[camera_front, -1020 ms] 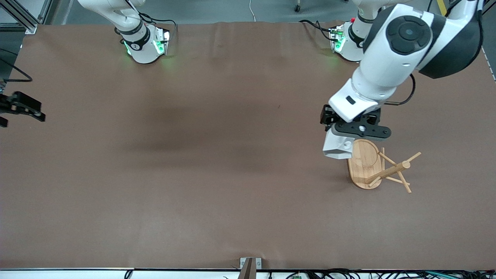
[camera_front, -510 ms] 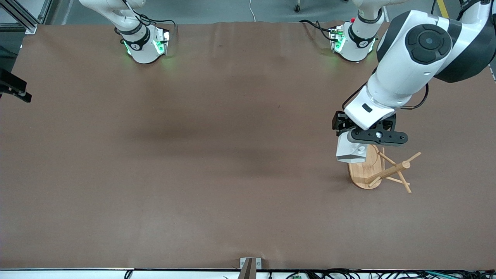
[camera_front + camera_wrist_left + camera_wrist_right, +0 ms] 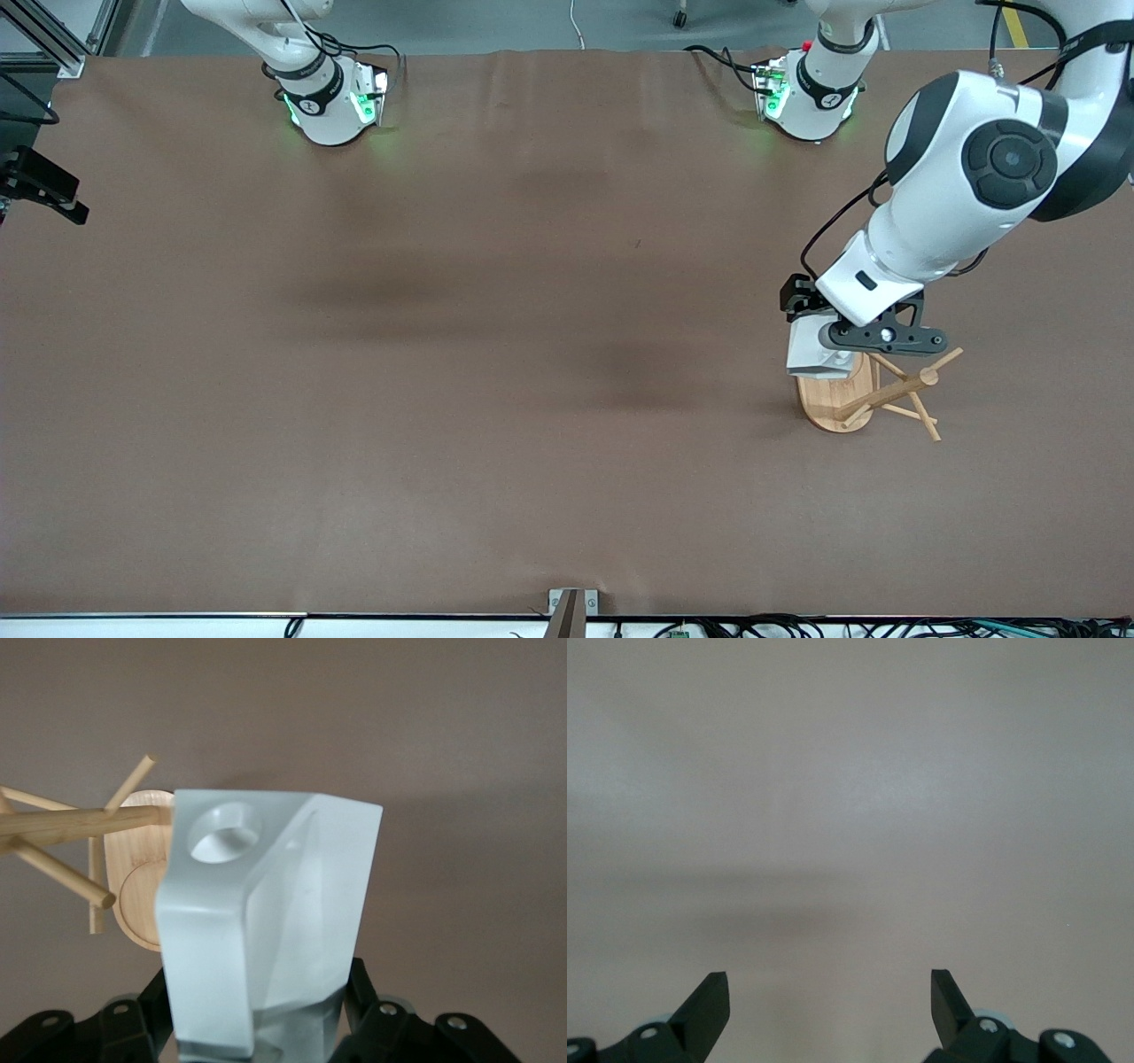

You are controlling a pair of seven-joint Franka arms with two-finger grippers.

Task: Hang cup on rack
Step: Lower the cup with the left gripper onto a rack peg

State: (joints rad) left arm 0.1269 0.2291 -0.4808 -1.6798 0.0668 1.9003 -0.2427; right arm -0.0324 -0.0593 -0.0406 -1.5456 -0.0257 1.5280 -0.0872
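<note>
My left gripper (image 3: 833, 341) is shut on the white faceted cup (image 3: 813, 353) and holds it in the air over the rack's oval base (image 3: 828, 403). In the left wrist view the cup (image 3: 266, 921) fills the middle, its blocky handle with the round hole (image 3: 226, 828) turned toward the rack's post (image 3: 80, 822), between my left gripper's (image 3: 261, 1028) dark fingers (image 3: 363, 988). The bamboo rack (image 3: 890, 394) stands at the left arm's end of the table, pegs sticking out. My right gripper (image 3: 44, 186) waits at the right arm's end, open and empty (image 3: 830, 992).
The brown table cloth (image 3: 496, 354) is bare apart from the rack. The two arm bases (image 3: 332, 97) (image 3: 806, 93) stand along the table's edge farthest from the front camera. A small bracket (image 3: 571, 607) sits at the nearest edge.
My left gripper has carried the cup toward the left arm's end, closer over the rack's base and post. My right gripper has shifted a little at the table's edge.
</note>
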